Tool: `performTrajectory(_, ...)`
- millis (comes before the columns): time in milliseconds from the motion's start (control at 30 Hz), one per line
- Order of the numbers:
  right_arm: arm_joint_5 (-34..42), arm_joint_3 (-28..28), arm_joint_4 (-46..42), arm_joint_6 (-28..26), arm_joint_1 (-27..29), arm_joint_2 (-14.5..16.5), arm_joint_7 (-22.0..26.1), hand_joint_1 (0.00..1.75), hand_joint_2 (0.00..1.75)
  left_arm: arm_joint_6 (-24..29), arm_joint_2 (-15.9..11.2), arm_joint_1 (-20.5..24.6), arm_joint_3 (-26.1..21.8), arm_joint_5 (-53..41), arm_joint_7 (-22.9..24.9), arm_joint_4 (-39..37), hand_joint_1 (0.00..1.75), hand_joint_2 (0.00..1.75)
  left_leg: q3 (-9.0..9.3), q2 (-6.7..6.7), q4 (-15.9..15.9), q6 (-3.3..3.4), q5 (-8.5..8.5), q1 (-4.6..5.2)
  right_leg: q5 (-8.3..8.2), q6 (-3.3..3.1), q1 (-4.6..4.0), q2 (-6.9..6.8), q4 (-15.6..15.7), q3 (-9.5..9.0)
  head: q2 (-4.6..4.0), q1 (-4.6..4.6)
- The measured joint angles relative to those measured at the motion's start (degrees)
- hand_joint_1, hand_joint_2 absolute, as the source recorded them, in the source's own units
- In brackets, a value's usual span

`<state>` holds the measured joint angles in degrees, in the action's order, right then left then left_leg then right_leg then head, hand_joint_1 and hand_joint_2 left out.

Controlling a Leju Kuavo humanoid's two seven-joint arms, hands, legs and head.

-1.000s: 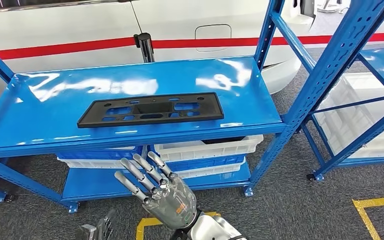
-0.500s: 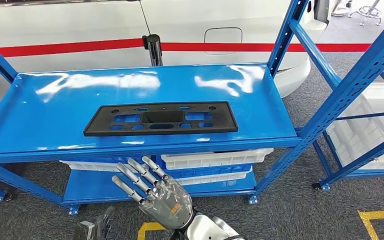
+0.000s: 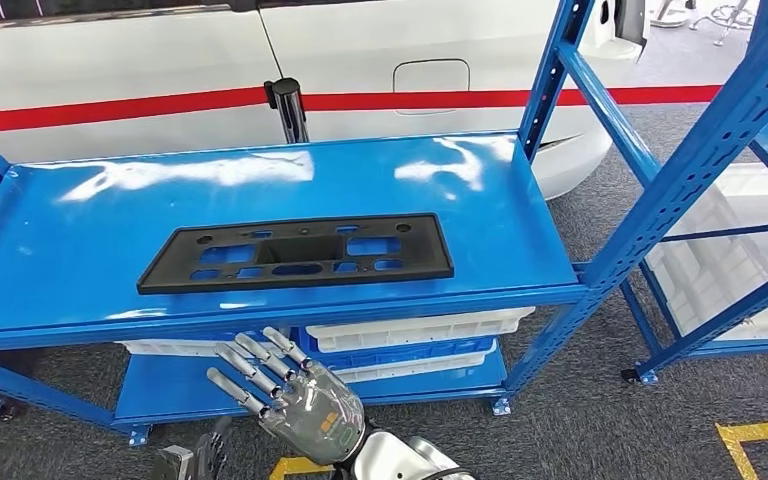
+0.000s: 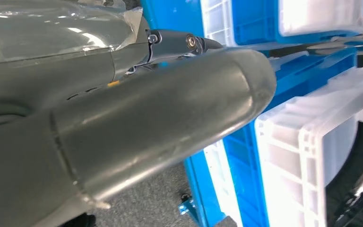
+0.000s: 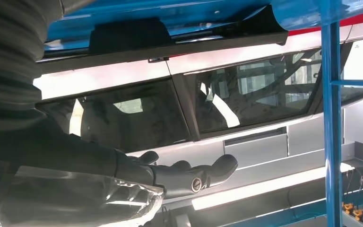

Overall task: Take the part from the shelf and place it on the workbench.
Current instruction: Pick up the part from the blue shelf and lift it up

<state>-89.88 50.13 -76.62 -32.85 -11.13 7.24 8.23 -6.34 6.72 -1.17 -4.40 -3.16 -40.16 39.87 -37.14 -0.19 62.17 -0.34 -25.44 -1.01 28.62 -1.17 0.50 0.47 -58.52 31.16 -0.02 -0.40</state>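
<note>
The part (image 3: 295, 251) is a flat black plastic plate with several cut-outs, lying lengthwise near the front of the blue shelf's top level (image 3: 500, 200). My right hand (image 3: 285, 393) hovers below and in front of the shelf's front edge, fingers spread and pointing toward the shelf, holding nothing. From the right wrist view the part's dark edge (image 5: 179, 33) lies beyond my right hand's (image 5: 179, 177) outstretched fingers, well apart from them. My left hand (image 3: 195, 460) hangs low at the picture's bottom edge; its thick thumb (image 4: 146, 123) is close to the camera, and nothing is in it.
White crates (image 3: 420, 328) and blue bins fill the shelf's lower level. A second blue rack (image 3: 700, 150) with white crates (image 3: 730, 250) stands at the right. Behind the shelf are a white car, a red barrier belt and a black post (image 3: 288, 105). Yellow tape (image 3: 760, 440) marks the floor.
The whole picture has shifted, so the camera has moved. My right hand stays spread and empty below the shelf front, a little lower and further left in the picture.
</note>
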Motion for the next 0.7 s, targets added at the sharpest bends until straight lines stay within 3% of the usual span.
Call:
performTrajectory(67, 0.00, 0.09, 0.31, -0.09, -0.23, 0.14, -0.05, 0.00, 1.75, 0.03, -0.01, 0.01, -0.01, 0.01, 0.00, 0.14, 0.00, 0.00, 1.51, -0.05, -3.07, 0.45, 0.50, 0.39, 0.39, 0.53, -0.19, -0.01, 0.05, -0.17, 0.00, 0.04)
performTrajectory(200, 0.00, 0.38, 1.49, -0.94, -0.96, 0.57, -1.17, 0.00, 1.75, 0.28, 0.03, -0.20, -0.11, 0.16, -0.01, 0.73, 0.00, 0.00, 2.48, -0.09, -4.37, 1.67, 0.57, 0.45, 1.42, 1.55, -0.38, -0.21, -0.97, 0.28, 0.00, 0.10)
performTrajectory(233, 0.00, 0.47, 1.92, -1.27, -1.18, 0.71, -1.43, 0.00, 1.75, 0.33, 0.03, -0.20, -0.20, 0.21, -0.01, 0.87, 0.00, 0.00, 2.89, -0.05, -4.77, 2.00, 0.63, 0.31, 2.35, 1.53, -0.44, -0.28, -3.06, 1.29, 0.00, 0.19)
performTrajectory(300, 0.05, 0.61, 2.98, -1.92, -1.46, 0.86, -1.75, 0.00, 1.75, 0.39, 0.01, -0.26, -0.38, 0.28, -0.02, 0.95, 0.00, 0.00, 3.20, 0.01, -4.90, 2.50, 0.42, 0.36, 5.00, 1.27, -0.27, -0.32, -10.44, 5.31, 0.00, 0.33)
performTrajectory(367, 0.15, 0.66, 3.92, -2.27, -1.64, 1.03, -1.96, 0.00, 1.75, 0.40, 0.02, -0.45, -0.48, 0.28, -0.02, 0.96, 0.00, 0.00, 3.34, -0.05, -4.87, 2.64, 0.17, 0.43, 5.98, 1.61, -0.08, -0.32, -15.63, 8.88, 0.00, 0.35)
performTrajectory(400, 0.19, 0.67, 4.28, -2.36, -1.77, 1.14, -1.99, 0.00, 1.75, 0.40, 0.02, -0.56, -0.52, 0.28, -0.01, 0.96, 0.00, 0.00, 3.47, -0.12, -4.85, 2.58, 0.03, 0.43, 5.08, 2.10, 0.06, -0.33, -15.08, 9.10, 0.00, 0.37)
performTrajectory(433, 0.20, 0.68, 4.57, -2.42, -1.90, 1.26, -2.00, 0.00, 1.75, 0.40, 0.02, -0.67, -0.55, 0.28, 0.00, 0.96, 0.00, 0.00, 3.69, -0.22, -4.84, 2.45, -0.13, 0.42, 3.36, 2.66, 0.22, -0.35, -12.29, 8.12, 0.00, 0.37)
performTrajectory(500, 0.20, 0.71, 5.07, -2.44, -2.11, 1.47, -2.01, 0.00, 1.75, 0.41, 0.02, -0.79, -0.60, 0.28, 0.01, 0.98, 0.00, 0.00, 4.11, -0.39, -4.72, 1.96, -0.58, 0.59, -0.37, 3.34, 0.48, -0.42, -4.41, 4.70, 0.00, 0.40)
performTrajectory(567, 0.20, 0.73, 5.49, -2.47, -2.28, 1.70, -2.01, 0.00, 1.75, 0.42, 0.02, -0.84, -0.62, 0.28, 0.01, 1.02, 0.00, 0.00, 4.27, -0.41, -4.60, 1.34, -0.97, 0.76, -2.06, 2.84, 0.44, -0.41, -0.22, 2.85, 0.00, 0.35)
performTrajectory(700, 0.20, 0.75, 5.99, -2.77, -2.49, 2.06, -2.05, 0.00, 1.75, 0.42, 0.02, -0.86, -0.64, 0.28, -0.01, 1.24, 0.00, 0.00, 3.99, -0.26, -3.45, 0.03, -2.01, 0.13, -2.25, 1.03, 0.49, -0.30, 0.45, 2.29, 0.00, 0.21)
